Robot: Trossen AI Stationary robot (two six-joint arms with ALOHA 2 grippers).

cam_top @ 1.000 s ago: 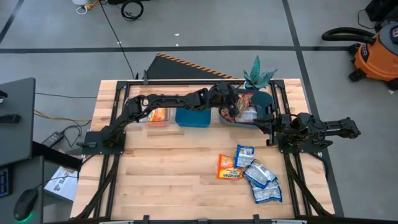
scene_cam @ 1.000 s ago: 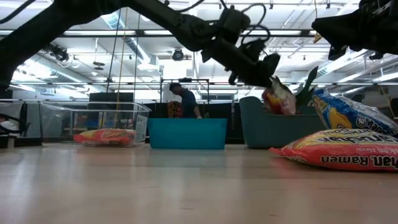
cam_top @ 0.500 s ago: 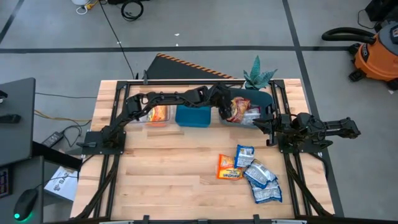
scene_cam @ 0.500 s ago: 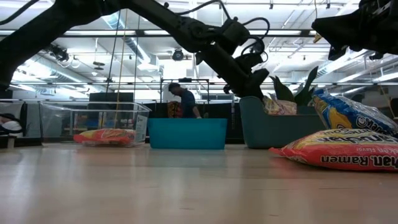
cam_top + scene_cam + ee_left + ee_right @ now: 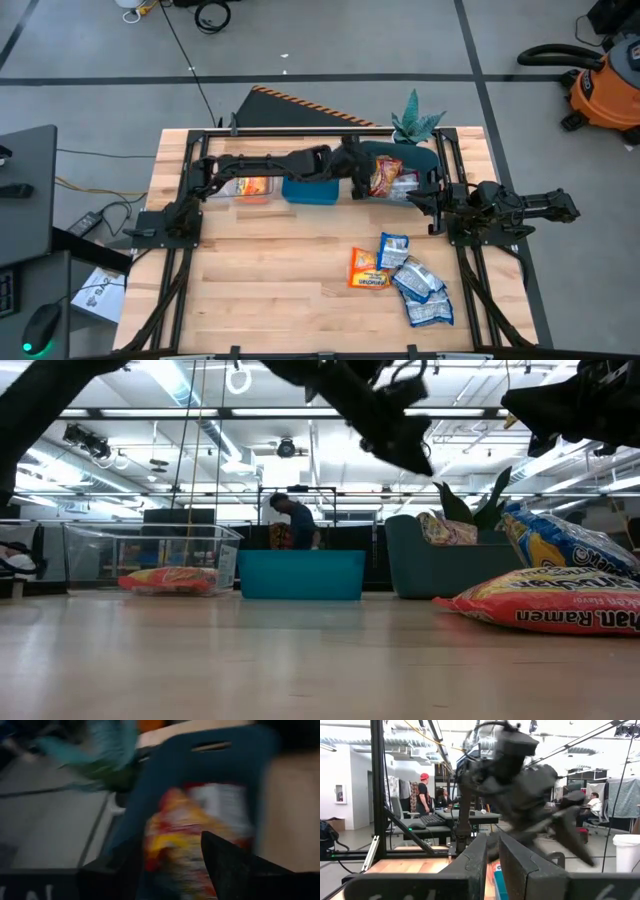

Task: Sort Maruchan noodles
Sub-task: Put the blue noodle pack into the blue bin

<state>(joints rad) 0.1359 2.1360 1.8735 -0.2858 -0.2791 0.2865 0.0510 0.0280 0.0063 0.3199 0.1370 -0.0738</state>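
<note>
The red-and-yellow noodle packet (image 5: 385,175) lies on top of other packets in the dark teal bin (image 5: 425,160), poking above its rim (image 5: 445,528). My left gripper (image 5: 358,178) hangs open just left of and above that bin, with the packet beyond its fingers (image 5: 185,835). A clear bin (image 5: 250,185) holds an orange packet (image 5: 168,578). A blue bin (image 5: 310,188) stands between the two. Several loose packets (image 5: 405,275) lie in a pile on the table's right half. My right gripper (image 5: 432,200) waits shut at the right edge.
The three bins stand in a row along the far side. A small green plant (image 5: 415,122) stands behind the dark teal bin. The table's near left half is bare wood (image 5: 270,280). People show in the room beyond the table (image 5: 424,795).
My left gripper has opened and let go of the red-and-yellow packet, which has dropped into the dark teal bin. The gripper has then risen above the bin's rim.
</note>
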